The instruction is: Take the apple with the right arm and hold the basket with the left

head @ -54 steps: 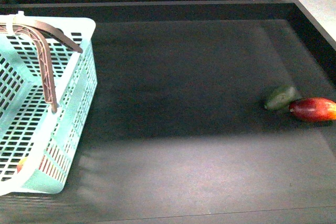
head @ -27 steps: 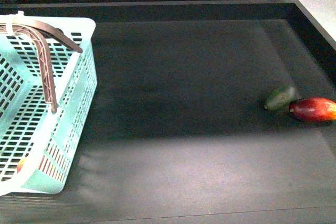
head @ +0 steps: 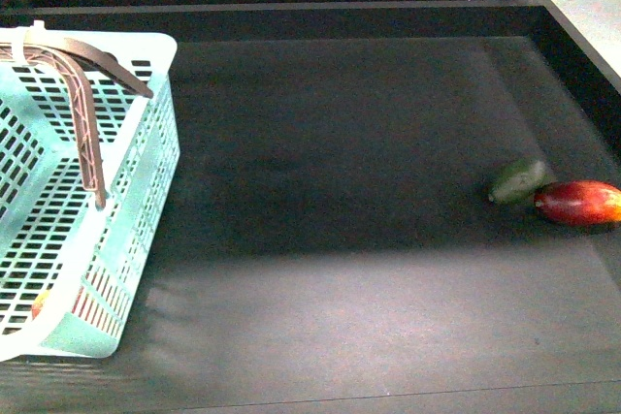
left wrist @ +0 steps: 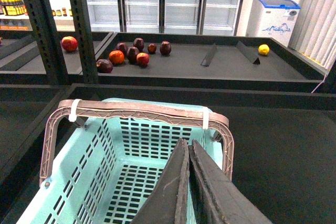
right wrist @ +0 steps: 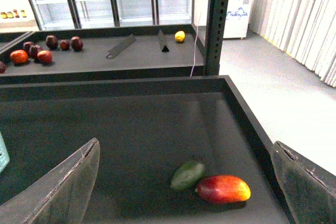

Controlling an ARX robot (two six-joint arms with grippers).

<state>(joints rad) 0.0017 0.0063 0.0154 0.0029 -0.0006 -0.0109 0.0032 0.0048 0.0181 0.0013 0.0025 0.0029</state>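
Two closed left fingers [left wrist: 181, 182] above the basket [left wrist: 113, 179], side by side.

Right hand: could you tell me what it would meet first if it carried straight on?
Probably the green fruit and the red fruit beside it; they lie ahead between the open fingers, though depth is unclear.

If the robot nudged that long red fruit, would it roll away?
Probably only sideways: the red fruit is elongated, so it would likely wobble rather than roll straight. The green fruit touching it might block or shift. Its skin looks smooth, possibly slippery.
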